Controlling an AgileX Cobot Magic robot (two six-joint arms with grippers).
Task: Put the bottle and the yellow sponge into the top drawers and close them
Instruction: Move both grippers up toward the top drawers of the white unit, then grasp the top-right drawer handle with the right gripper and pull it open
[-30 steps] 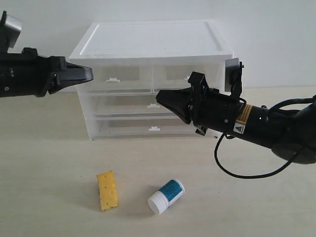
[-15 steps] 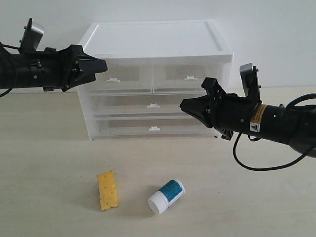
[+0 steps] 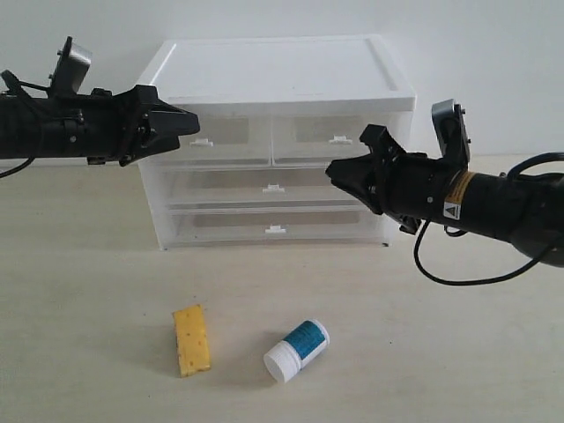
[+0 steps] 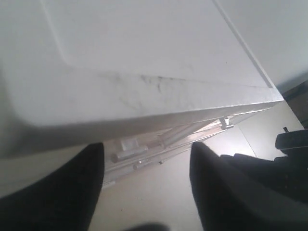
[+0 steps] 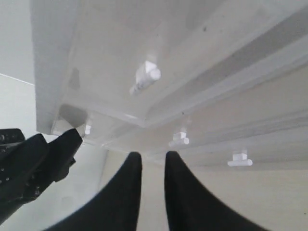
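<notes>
A white wall (image 3: 493, 53) stands behind a pale table (image 3: 88, 291). On the table lie one bottle (image 3: 297, 350) and one yellow sponge (image 3: 193, 340). The bottle lies on its side, with its white cap toward the front. The sponge lies flat just beside it, and they do not touch. Both are low down and well apart from the two grippers.

Behind them stands one white cabinet (image 3: 273, 70) with four drawers. The two top drawers (image 3: 231, 134) sit side by side and both look pushed in. Under them are two wide drawers (image 3: 264, 207), one above the other. Each drawer has one small white handle.

The left gripper (image 3: 192, 125) hangs in the air at the cabinet's top corner, near the left top drawer's handle (image 3: 203, 141). Its two fingers are apart and hold nothing.

The right gripper (image 3: 331, 169) hangs in front of the cabinet, just below the right top drawer's handle (image 3: 340, 139). Its two fingers are almost together, with only a thin gap, and hold nothing.
</notes>
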